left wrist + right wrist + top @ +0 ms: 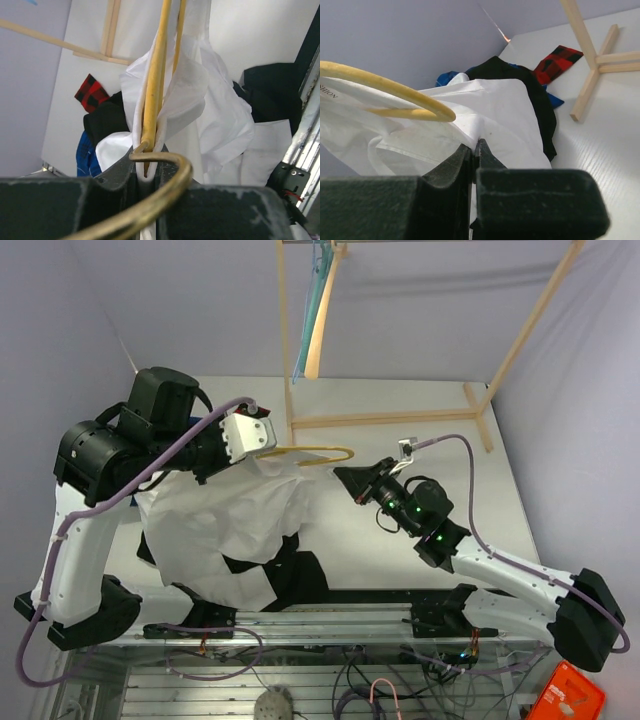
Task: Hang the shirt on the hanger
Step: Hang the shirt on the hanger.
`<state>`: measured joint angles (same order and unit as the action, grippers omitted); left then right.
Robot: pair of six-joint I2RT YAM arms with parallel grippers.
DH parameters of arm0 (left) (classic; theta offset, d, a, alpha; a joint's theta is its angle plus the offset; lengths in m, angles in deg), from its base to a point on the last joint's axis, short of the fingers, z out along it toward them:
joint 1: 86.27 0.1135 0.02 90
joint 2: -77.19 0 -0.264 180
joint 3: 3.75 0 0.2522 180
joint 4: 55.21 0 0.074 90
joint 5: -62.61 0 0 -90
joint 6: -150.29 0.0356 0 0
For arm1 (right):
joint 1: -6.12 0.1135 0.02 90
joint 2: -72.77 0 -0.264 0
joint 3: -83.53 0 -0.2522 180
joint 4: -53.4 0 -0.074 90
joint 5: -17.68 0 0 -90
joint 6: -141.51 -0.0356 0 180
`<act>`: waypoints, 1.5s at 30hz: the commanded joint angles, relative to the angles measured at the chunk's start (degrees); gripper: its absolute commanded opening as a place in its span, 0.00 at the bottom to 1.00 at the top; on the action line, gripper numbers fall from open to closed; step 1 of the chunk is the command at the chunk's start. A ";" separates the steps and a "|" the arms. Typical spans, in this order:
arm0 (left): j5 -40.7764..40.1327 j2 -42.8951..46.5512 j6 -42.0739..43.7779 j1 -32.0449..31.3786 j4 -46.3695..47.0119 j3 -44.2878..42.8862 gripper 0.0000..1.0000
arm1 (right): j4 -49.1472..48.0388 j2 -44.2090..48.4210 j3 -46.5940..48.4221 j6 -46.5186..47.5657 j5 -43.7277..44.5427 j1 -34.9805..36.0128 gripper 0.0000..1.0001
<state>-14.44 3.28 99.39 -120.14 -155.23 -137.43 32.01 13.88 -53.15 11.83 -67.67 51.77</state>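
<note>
Two pincers are gripping one white shirt (225,515) and one yellow hanger (320,453) over the table (420,530). The left pincer (147,165) is clamping the hanger at the base of its hook, with shirt fabric caught alongside. The right pincer (474,150) is pressing its jaws together on a fold of the shirt, just beside the hanger's rounded end. The shirt is draping from the hanger down over one black garment (290,580). One red plaid cloth (557,60) and one blue cloth (447,77) are lying beside that.

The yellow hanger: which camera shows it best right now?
Left wrist. It shows the hanger close up: both rods, the neck and the hook, clamped in the left claw with the shirt bunched around them. Top external shows only a thin edge-on loop; right wrist catches one curved end.
</note>
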 commanded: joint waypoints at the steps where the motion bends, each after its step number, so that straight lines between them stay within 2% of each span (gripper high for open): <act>1: -14.59 3.16 5.13 0.69 0.21 0.24 0.07 | 9.42 1.64 0.51 3.61 10.12 -0.93 0.00; 10: -10.13 6.83 5.41 0.67 0.21 11.95 0.07 | 14.59 0.50 5.05 5.44 13.62 -4.33 0.00; 14: -16.90 6.42 8.39 0.69 0.39 13.54 0.07 | 17.21 -0.98 7.68 5.77 12.63 -7.07 0.00; 17: -25.18 5.66 10.32 0.64 0.76 15.37 0.07 | 18.42 -2.15 8.87 5.58 11.23 -8.27 0.00; 23: -35.27 7.19 12.76 0.69 8.13 17.03 0.07 | 18.56 -3.52 8.96 5.56 8.94 -8.41 0.00; 28: -43.37 6.57 15.20 0.65 6.44 22.42 0.07 | 20.25 -2.94 10.06 5.86 8.29 -8.43 0.00; 32: -36.47 5.43 12.28 0.65 4.18 20.07 0.07 | 22.74 -2.70 13.17 5.94 6.65 -8.39 0.00; 36: -34.82 2.75 8.77 0.59 2.93 21.18 0.07 | 25.66 -4.16 19.16 5.97 1.34 -6.75 0.00; 39: -34.24 2.17 5.90 0.47 7.03 22.07 0.07 | 28.03 -5.61 23.61 8.14 0.20 -2.26 0.00; 41: -31.93 1.13 2.74 0.49 9.69 19.24 0.07 | 29.03 -6.79 25.29 8.37 -0.66 -0.14 0.00; 45: -27.80 -2.64 -3.40 0.47 11.63 15.41 0.07 | 25.98 -8.73 25.47 7.35 -4.31 3.87 0.00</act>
<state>-38.53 3.28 103.12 -120.68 -145.15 -118.15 58.96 6.32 -29.04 18.39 -69.84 52.62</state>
